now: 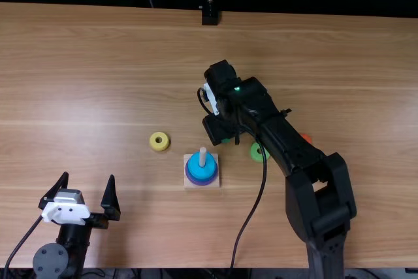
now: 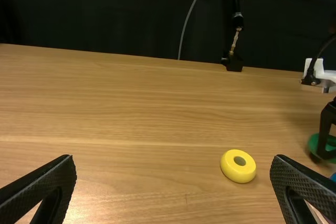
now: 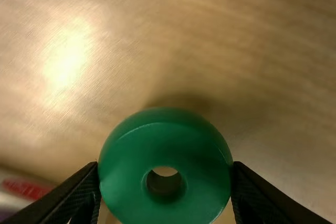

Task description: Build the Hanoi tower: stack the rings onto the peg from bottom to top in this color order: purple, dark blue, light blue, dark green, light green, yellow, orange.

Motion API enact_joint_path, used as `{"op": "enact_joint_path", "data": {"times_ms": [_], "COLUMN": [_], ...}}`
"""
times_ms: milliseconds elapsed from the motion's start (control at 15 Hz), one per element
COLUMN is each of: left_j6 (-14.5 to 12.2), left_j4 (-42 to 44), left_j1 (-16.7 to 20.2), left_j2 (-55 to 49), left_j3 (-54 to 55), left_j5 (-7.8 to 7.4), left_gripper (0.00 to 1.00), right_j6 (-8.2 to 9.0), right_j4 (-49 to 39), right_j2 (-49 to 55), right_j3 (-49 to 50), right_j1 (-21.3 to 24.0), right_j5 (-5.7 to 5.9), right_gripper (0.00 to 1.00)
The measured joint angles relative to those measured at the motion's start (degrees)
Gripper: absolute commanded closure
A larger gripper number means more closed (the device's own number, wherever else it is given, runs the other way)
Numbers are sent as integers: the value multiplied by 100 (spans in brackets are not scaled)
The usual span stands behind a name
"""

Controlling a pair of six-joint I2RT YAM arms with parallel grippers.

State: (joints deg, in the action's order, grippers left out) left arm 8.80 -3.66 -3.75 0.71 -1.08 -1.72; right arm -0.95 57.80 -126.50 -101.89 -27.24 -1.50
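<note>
Squeezed between the two fingers of the right gripper (image 3: pixel 166 164), the dark green ring (image 3: pixel 164 150) is lying nearest the lens, its hole facing the camera; it is probably hanging just above the table (image 1: pixel 98 63). Beyond the peg's near side, that ring is showing near the base (image 1: pixel 216 184), apart from the stack.

On the peg (image 1: pixel 202 155), the light blue ring (image 1: pixel 202 172) is resting uppermost, with the purple ring (image 1: pixel 188 176) showing around its lower edge. Whether a dark blue ring is sitting between them is staying unclear from above, though the order is suggesting so. The lower part of the tower is thus looking complete, and the dark green ring is seemingly coming next.

Three more rings are awaiting their turns: the light green ring (image 1: pixel 255 155) is lying right of the base, the orange ring (image 1: pixel 305 138) is peeking out from behind the right arm (image 1: pixel 274 122), and the yellow ring (image 1: pixel 159 147) is lying left of the base. The left gripper (image 1: pixel 89 176) is standing empty, fingers spread wide. No lettering is being made out on the rings or peg.
</note>
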Motion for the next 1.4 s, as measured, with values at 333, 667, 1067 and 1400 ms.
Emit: {"op": "enact_joint_path", "data": {"times_ms": [333, 667, 1067, 1400], "left_j6": [0, 0, -2, 0], "left_j4": [0, 0, 0, 0], "left_j1": [0, 0, 0, 0], "left_j2": [0, 0, 2, 2], "left_j3": [0, 0, 0, 0], "left_j5": [-2, -2, -2, -2], "left_gripper": [0, 0, 0, 0], "right_j6": [-66, -146, -243, -238], "right_j4": [466, 920, 1904, 2461], "right_j2": [590, 1379, 1519, 1585], "right_j3": [-127, -210, -994, -1628], "right_j1": [-87, -87, -225, -612], "right_j5": [0, 0, -4, -20], "right_gripper": [100, 100, 100, 100]}}
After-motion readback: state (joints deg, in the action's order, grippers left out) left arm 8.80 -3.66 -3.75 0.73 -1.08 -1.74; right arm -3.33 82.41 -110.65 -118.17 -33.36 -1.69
